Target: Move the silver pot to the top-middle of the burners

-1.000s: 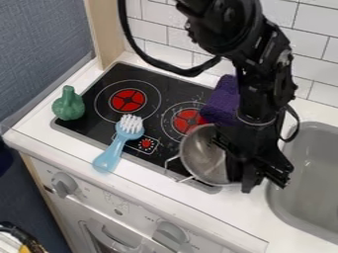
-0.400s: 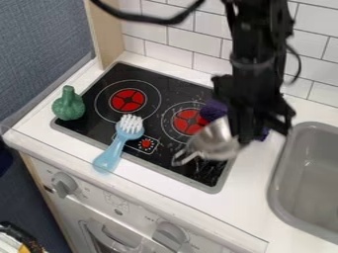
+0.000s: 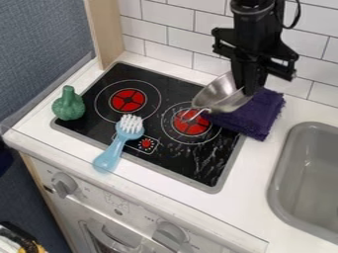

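Observation:
The black gripper point(image 3: 249, 90) is at the upper right, above the purple cloth, shut on the rim of the silver pot. The silver pot point(image 3: 220, 97) hangs tilted from it, its opening turned partly toward the gripper and its wire handle pointing down to the left. In the view, the pot overlaps the top right edge of the black stove top point(image 3: 158, 129), just above the right red burner point(image 3: 190, 123). The left red burner point(image 3: 128, 100) is uncovered.
A purple cloth point(image 3: 254, 117) lies at the stove's back right corner. The blue brush point(image 3: 119, 143) lies across the stove's front edge. A green vegetable toy point(image 3: 68, 104) stands at the left edge. The grey sink point(image 3: 309, 173) is at right, a tiled wall point(image 3: 172, 22) behind.
The gripper has lifted the silver pot from the stove's front right and carried it up and back, tilting it. The purple cloth and the right burner are now more exposed.

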